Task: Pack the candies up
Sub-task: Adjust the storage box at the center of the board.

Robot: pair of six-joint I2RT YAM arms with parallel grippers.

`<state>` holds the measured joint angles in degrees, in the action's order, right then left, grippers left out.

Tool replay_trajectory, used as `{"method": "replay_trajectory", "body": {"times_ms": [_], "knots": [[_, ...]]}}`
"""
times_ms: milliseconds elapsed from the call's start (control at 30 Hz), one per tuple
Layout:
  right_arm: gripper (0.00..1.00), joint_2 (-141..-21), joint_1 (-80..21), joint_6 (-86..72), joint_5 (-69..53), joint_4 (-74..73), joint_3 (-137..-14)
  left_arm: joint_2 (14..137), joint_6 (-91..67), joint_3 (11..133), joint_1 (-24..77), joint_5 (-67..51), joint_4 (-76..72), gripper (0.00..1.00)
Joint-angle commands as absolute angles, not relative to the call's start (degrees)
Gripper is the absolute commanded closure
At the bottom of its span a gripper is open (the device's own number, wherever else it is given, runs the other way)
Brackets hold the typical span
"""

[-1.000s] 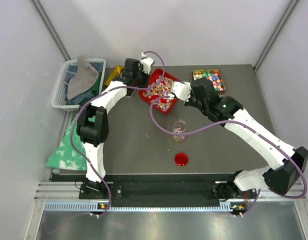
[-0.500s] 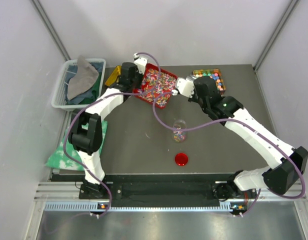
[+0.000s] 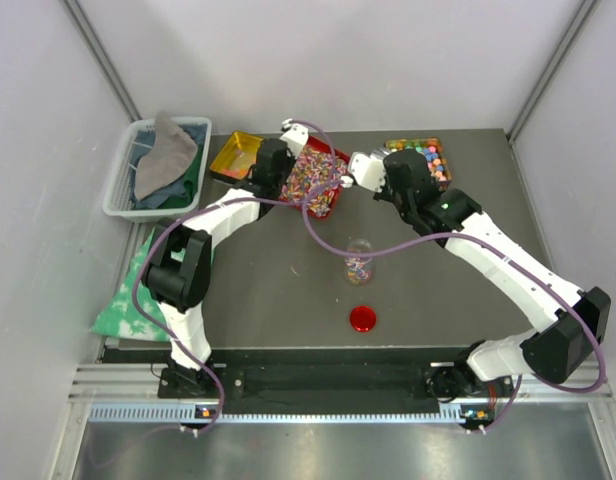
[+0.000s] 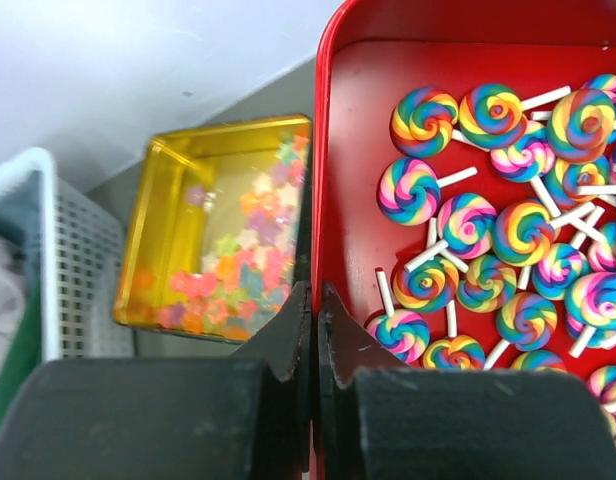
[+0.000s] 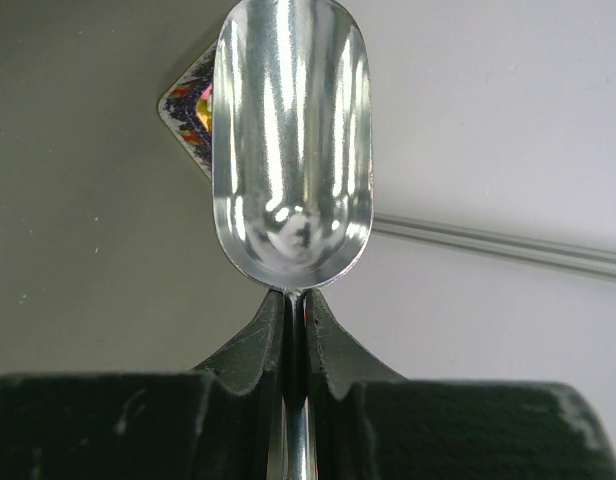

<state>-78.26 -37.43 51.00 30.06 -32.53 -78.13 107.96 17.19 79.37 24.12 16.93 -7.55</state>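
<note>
My left gripper (image 4: pixel 314 296) is shut on the left wall of the red tray (image 4: pixel 326 150), which holds many rainbow swirl lollipop candies (image 4: pixel 488 240). In the top view the left gripper (image 3: pixel 285 176) sits at the tray's (image 3: pixel 331 207) left edge. My right gripper (image 5: pixel 296 302) is shut on the handle of a metal scoop (image 5: pixel 292 140). The scoop's bowl is empty. In the top view the right gripper (image 3: pixel 356 176) holds the scoop (image 3: pixel 345 181) at the tray's right side. A small clear jar (image 3: pixel 359 260) with some candies in it stands mid-table.
A yellow tray (image 3: pixel 235 154) of star-shaped sweets (image 4: pixel 238 270) lies left of the red tray. A box of coloured balls (image 3: pixel 421 160) is at the back right. A red round lid (image 3: pixel 363 319) lies near the front. A white basket (image 3: pixel 153 165) with cloths stands at the left.
The red tray has turned and shifted with my left gripper, so the yellow tray now shows. My right gripper and scoop have stayed near the tray's right edge.
</note>
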Motion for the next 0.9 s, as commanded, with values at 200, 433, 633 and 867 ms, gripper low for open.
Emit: {"method": "replay_trajectory", "body": {"times_ms": [200,433,633,867], "knots": [[1.00,-77.70,-37.00,50.19,31.38,-30.85,-80.51,103.01,16.28,81.73,24.26,13.76,-17.68,1.00],[1.00,-77.17,-37.00,50.19,28.83,-33.31,-80.86,103.01,12.32,84.02,22.60,-3.94,-9.24,1.00],[1.00,-76.82,-37.09,50.27,29.00,-33.40,-80.25,105.56,4.92,89.47,18.46,-22.30,-3.07,1.00],[1.00,-76.20,-37.00,50.10,29.09,-33.31,-80.24,107.84,2.29,91.67,17.67,-27.85,-2.81,1.00]]}}
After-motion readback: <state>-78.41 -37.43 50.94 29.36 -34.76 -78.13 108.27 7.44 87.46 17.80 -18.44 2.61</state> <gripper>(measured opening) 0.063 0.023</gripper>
